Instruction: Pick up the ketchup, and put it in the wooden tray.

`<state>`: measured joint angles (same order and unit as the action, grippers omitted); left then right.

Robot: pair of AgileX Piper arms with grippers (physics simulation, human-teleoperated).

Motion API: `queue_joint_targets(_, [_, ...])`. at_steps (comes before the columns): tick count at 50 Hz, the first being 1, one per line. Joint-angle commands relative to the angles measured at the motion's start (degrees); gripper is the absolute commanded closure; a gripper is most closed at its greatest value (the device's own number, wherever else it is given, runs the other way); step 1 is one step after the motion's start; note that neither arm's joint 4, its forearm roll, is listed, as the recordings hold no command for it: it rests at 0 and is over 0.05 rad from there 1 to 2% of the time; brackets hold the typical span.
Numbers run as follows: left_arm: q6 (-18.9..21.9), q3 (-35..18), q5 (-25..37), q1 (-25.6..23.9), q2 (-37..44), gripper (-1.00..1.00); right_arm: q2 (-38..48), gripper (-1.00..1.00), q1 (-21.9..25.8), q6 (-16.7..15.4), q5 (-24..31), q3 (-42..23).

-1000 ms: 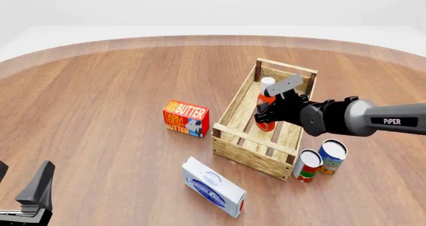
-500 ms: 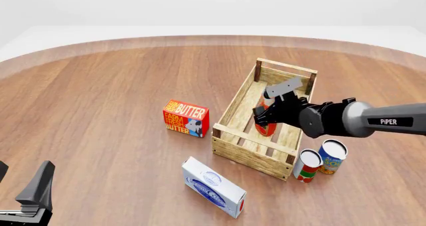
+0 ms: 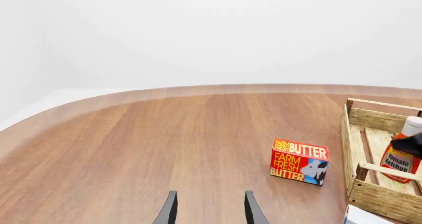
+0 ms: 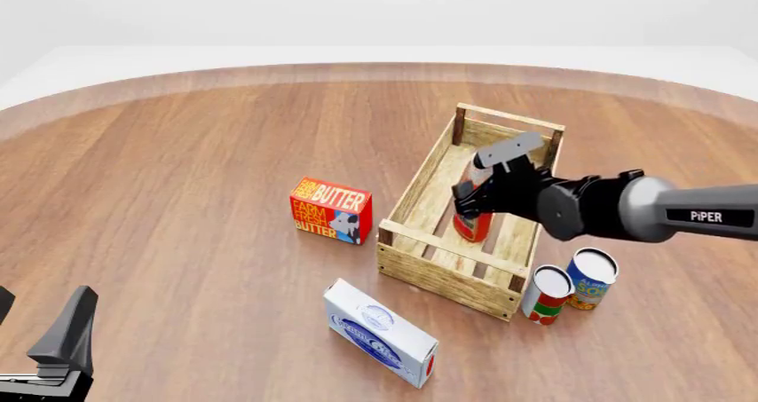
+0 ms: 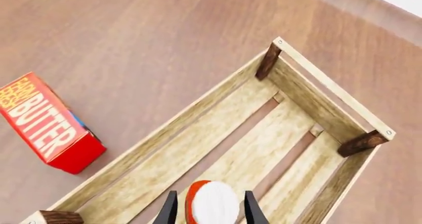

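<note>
Since the ketchup point(image 4: 473, 224) must stand inside the tray point(image 4: 417, 192), our right gripper point(image 4: 474, 192) holds its neck narrowly.

I work in a bare simulated test space: a round wood-grain worktop point(image 4: 177, 153) with groceries, blank white backdrop point(image 4: 355, 11) across the frame's top.

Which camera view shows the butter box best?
The left wrist view: the whole butter box is visible there, standing on the table left of the tray. The front view also shows it whole, but smaller. The right wrist view shows it cut off at the picture's edge.
</note>
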<state>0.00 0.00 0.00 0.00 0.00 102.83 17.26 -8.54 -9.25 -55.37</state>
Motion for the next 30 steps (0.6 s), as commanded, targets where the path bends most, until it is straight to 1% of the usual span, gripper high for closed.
queue_joint_targets(1, [0.0,0.0,0.0,0.0,0.0,-1.0,-2.2,-1.0,0.1,-0.4,0.9,0.0])
queue_joint_targets(12, [0.0,0.0,0.0,0.0,0.0,-1.0,-4.5,-1.0,0.4,-1.2,2.4,-0.5])
queue_joint_targets(19, [0.0,0.0,0.0,0.0,0.0,-1.0,-7.5,-1.0,0.2,-2.1,4.6,-1.0])
queue_joint_targets(30, [0.0,0.0,0.0,0.0,0.0,-1.0,-12.8,-1.0,0.7,-2.6,6.9,0.1])
